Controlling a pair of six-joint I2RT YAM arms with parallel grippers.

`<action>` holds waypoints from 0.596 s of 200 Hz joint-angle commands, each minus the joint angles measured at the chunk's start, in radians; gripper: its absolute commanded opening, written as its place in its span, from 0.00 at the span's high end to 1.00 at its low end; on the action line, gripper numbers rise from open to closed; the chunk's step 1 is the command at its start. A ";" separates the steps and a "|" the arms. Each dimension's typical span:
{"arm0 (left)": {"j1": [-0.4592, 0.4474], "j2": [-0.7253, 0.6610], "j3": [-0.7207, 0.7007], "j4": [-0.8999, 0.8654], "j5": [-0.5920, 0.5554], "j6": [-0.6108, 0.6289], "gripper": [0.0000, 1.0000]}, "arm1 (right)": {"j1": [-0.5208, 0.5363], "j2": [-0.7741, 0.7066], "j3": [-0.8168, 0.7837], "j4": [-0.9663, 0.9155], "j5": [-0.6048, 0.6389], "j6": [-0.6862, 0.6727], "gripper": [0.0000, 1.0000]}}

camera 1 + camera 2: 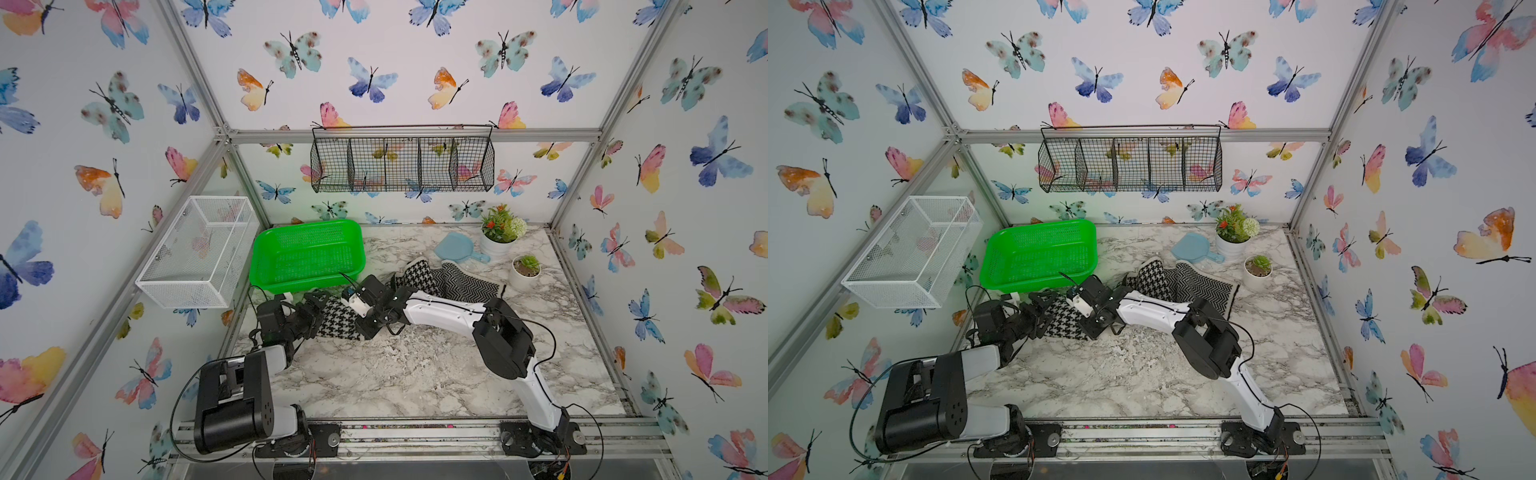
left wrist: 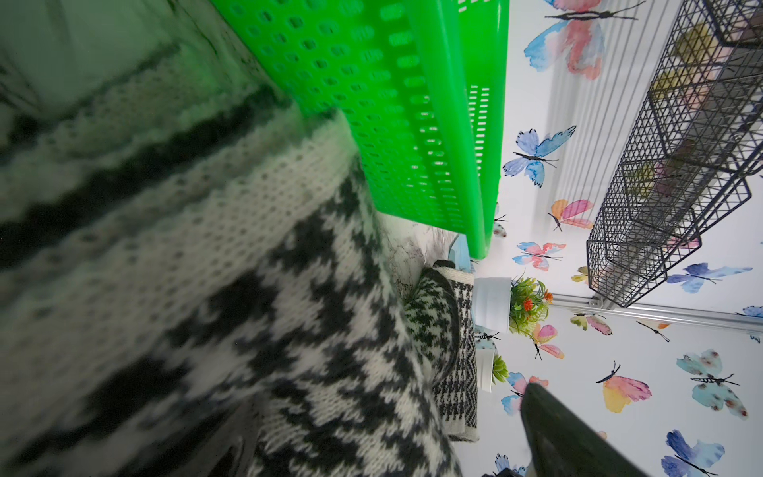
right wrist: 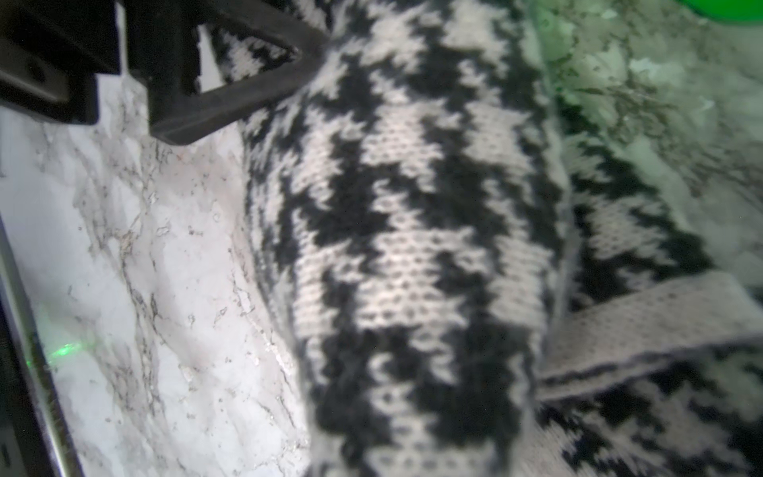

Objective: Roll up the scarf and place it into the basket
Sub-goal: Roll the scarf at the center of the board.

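A robot test booth made to look like a cosy room.
A left robot arm and a right robot arm are bolted to a metal rail at the edge of a marble table, boxed in by metal bars and butterfly walls, with potted plants.

In both top views you have the basket left of centre on the table, in its back left corner, and the scarf running from just before the basket's near rim out to the right, ending near the smaller potted plant. Behind that plant stands the larger potted plant, with the scoop lying just left of it, behind the scarf. The wire rack hangs on the back wall at upper centre, and the mesh box on the side wall, left of the basket.
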 commanded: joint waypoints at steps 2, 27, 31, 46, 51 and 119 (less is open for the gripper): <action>-0.002 -0.030 0.025 -0.070 0.012 0.039 0.01 | 0.000 0.006 -0.023 -0.002 -0.115 0.031 0.97; -0.002 -0.108 0.033 -0.159 0.010 0.072 0.02 | -0.013 -0.018 -0.040 0.020 -0.246 0.100 0.98; -0.003 -0.126 0.033 -0.177 0.006 0.079 0.02 | -0.018 -0.024 -0.047 0.033 -0.269 0.114 0.97; 0.000 -0.208 0.051 -0.291 -0.027 0.122 0.02 | -0.033 -0.043 -0.066 0.069 -0.345 0.160 0.98; -0.002 -0.237 0.058 -0.334 -0.043 0.142 0.02 | -0.038 -0.048 -0.072 0.078 -0.367 0.175 0.97; -0.002 -0.511 0.051 -0.569 -0.121 0.231 0.02 | -0.119 -0.087 -0.149 0.271 -0.681 0.402 0.98</action>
